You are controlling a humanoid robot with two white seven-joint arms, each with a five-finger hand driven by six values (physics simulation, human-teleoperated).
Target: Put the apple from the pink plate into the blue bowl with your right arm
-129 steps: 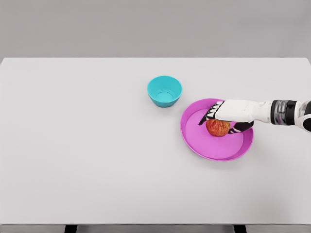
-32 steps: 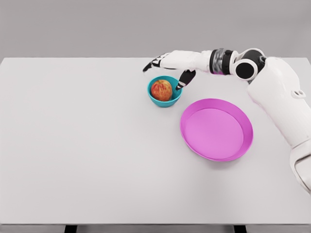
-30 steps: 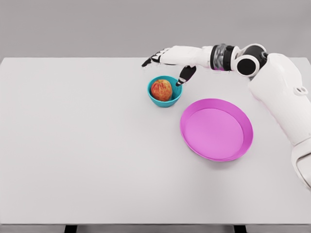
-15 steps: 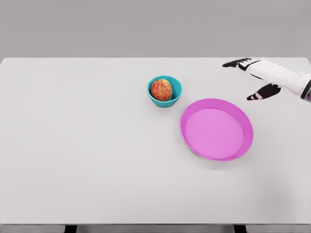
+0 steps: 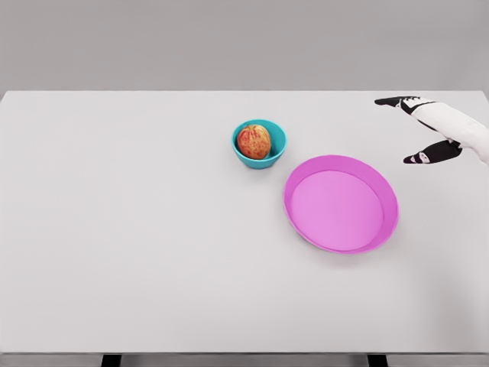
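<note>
Count: one red-yellow apple (image 5: 254,141), one small blue round bowl (image 5: 259,144), one large pink round plate (image 5: 341,203), one hand in view.

Left half of the plain white tabletop (image 5: 137,229) carries nothing; wide open room there and along the whole near edge.

Apple sits inside the blue bowl, upright, filling most of it. Bowl is just right of tabletop centre, toward the far side, with bare surface all around it.

Pink plate lies down and right of the bowl, near it but apart, a narrow strip of tabletop between the rims. Plate holds nothing. It looks tilted slightly, far rim showing a thicker wall.

Right hand (image 5: 432,130) is at the far right edge of the head view, above the tabletop's far right corner, up and right of the plate and well apart from the bowl. White with dark fingertips (image 5: 387,101), thumb and fingers spread, holding nothing. Arm is cut off by the frame edge.

Surface: flat matte white, far edge straight. Grey blank wall behind. Two dark leg stubs show under the near edge.
</note>
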